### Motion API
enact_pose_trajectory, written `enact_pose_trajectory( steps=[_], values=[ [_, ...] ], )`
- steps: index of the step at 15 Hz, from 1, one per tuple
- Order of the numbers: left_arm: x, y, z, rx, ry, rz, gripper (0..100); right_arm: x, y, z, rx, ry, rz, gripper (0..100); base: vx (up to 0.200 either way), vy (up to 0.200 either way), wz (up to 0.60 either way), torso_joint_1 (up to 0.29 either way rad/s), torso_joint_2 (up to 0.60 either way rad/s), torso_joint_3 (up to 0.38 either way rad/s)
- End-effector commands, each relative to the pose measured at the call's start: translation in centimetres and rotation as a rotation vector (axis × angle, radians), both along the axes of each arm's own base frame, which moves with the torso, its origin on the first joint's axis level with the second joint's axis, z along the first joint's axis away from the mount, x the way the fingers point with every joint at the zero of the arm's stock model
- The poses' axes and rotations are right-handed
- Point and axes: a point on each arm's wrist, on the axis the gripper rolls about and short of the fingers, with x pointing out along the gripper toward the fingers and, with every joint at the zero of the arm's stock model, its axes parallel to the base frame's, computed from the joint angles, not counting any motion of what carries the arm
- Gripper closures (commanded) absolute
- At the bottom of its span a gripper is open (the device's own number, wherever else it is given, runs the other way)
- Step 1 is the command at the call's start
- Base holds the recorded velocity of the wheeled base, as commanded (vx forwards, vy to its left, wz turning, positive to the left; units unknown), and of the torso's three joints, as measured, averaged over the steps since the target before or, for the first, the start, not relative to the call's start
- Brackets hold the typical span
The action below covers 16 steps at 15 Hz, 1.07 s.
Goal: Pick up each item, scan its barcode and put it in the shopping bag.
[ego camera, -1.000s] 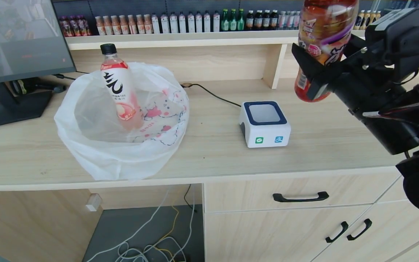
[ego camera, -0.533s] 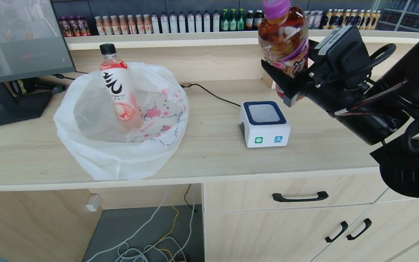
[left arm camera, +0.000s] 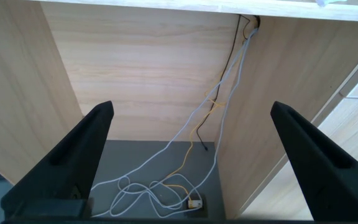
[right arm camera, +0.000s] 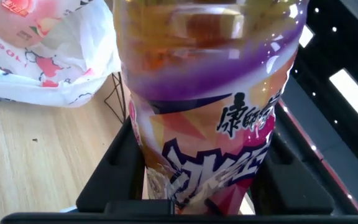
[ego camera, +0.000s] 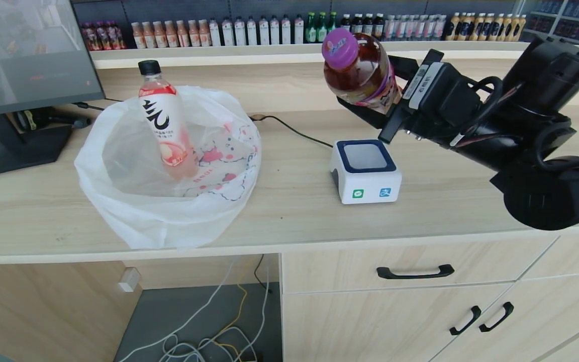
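Over the last second my right arm has swung in from the 3 o'clock side of the counter (ego camera: 294,216) and come lower. The tea bottle (ego camera: 362,75), which stood upright in my grip, is now tipped well over, its purple cap (ego camera: 340,46) pointing toward 10 o'clock. My right gripper (ego camera: 380,90) is pinching the bottle around its labelled middle, a jaw pressed to each side; the right wrist view shows the label (right arm camera: 229,155) wedged tight between them.

The bottle now hangs in the air at 12 o'clock of the scanner (ego camera: 365,171), above it and a little behind, not touching it. I judge this as the scan step beginning: the tilt turns the bottle's side down toward the scanner's window (ego camera: 366,157). I cannot see the barcode from here, so I cannot say whether it faces the glass yet; a roll of the wrist may be needed.

The shopping bag (ego camera: 118,201) sits open at 9 o'clock of the scanner, well apart from it, with a pink bottle (ego camera: 164,125) leaning inside. One item bagged, this one yet to scan.

My left gripper (left arm camera: 194,162) is held out in front of the counter, fingers spread wide and holding nothing, facing loose cables (left arm camera: 166,186).
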Motion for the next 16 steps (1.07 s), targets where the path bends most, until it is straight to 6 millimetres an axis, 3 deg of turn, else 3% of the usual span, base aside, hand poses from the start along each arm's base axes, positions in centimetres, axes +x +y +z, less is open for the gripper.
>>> enact_pose_trajectory(
  steps=[1,16],
  values=[
    [0.0,0.0,0.0,0.000,0.000,0.000,0,0.6,0.0,-1.4,-0.047,0.010,0.005,100,0.000,0.000,0.00,0.000,0.00,0.000],
    [0.0,0.0,0.0,0.000,0.000,0.000,0,0.6,-0.6,-3.9,-0.121,0.053,0.012,100,0.000,0.000,0.00,0.000,0.00,0.000]
  ],
)
